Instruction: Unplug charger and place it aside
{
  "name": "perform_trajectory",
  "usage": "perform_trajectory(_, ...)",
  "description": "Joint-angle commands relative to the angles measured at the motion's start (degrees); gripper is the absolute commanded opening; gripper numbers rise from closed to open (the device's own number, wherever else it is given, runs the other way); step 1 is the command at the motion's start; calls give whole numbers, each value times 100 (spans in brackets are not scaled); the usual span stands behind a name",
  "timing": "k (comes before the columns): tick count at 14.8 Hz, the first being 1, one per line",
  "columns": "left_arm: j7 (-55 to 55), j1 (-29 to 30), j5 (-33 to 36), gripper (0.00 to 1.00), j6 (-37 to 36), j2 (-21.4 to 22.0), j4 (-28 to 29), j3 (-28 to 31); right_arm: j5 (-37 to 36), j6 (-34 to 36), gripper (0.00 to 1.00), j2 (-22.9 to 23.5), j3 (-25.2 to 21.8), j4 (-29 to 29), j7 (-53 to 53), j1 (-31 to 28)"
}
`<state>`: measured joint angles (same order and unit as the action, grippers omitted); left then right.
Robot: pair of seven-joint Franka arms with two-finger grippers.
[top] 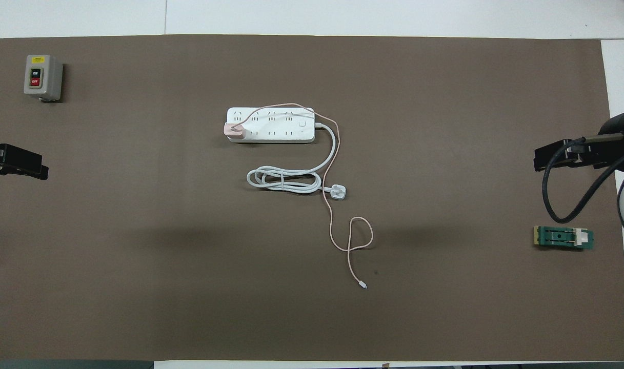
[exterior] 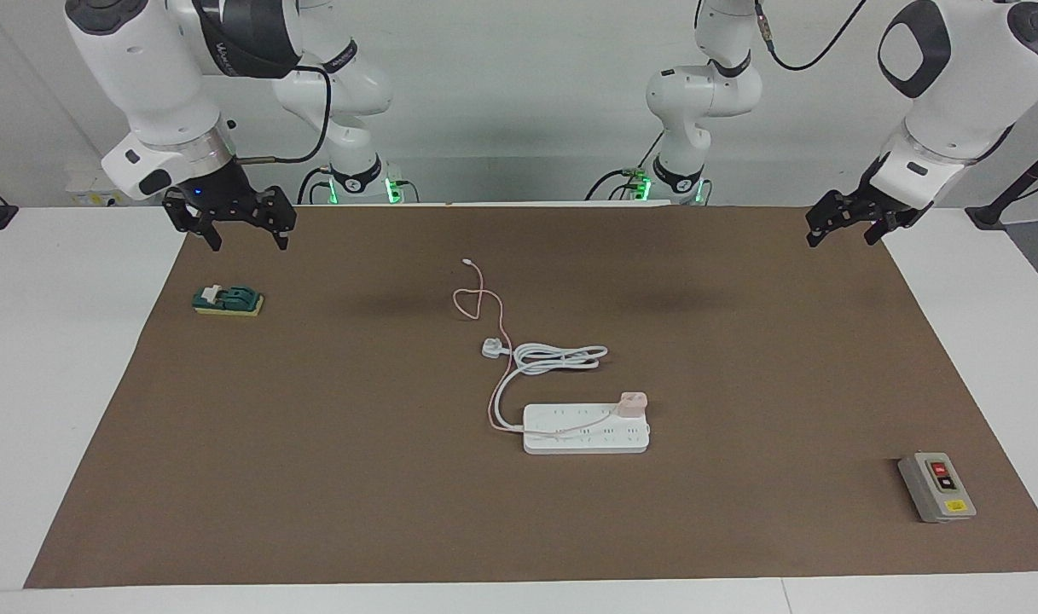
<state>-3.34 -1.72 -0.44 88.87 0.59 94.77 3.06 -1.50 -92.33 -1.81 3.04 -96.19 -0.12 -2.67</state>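
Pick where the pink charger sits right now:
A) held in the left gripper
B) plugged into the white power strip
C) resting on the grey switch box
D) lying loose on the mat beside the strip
B: the charger stands in a socket at one end of the power strip, untouched by either gripper.

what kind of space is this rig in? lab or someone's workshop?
Most likely a robotics lab bench, staged for manipulation trials. Two arms are bolted at one table edge, a brown mat covers the white table, and props are spread apart on it: a power strip with the charger plugged in, and a push-button box.
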Motion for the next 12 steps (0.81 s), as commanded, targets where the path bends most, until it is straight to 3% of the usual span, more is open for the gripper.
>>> perform_trajectory(1, 79, -74, 114, 100, 86, 29, 15, 46, 44, 57, 100, -118, 48, -84, 65, -84)
perform_trajectory(8, 131, -82, 131, 100, 61, 72, 50, 46, 44, 57, 100, -118, 48, -84, 65, -84)
perform_trajectory(12, 929, -65, 149, 100, 279, 29, 85, 11, 44, 57, 100, -118, 48, -84, 73, -84)
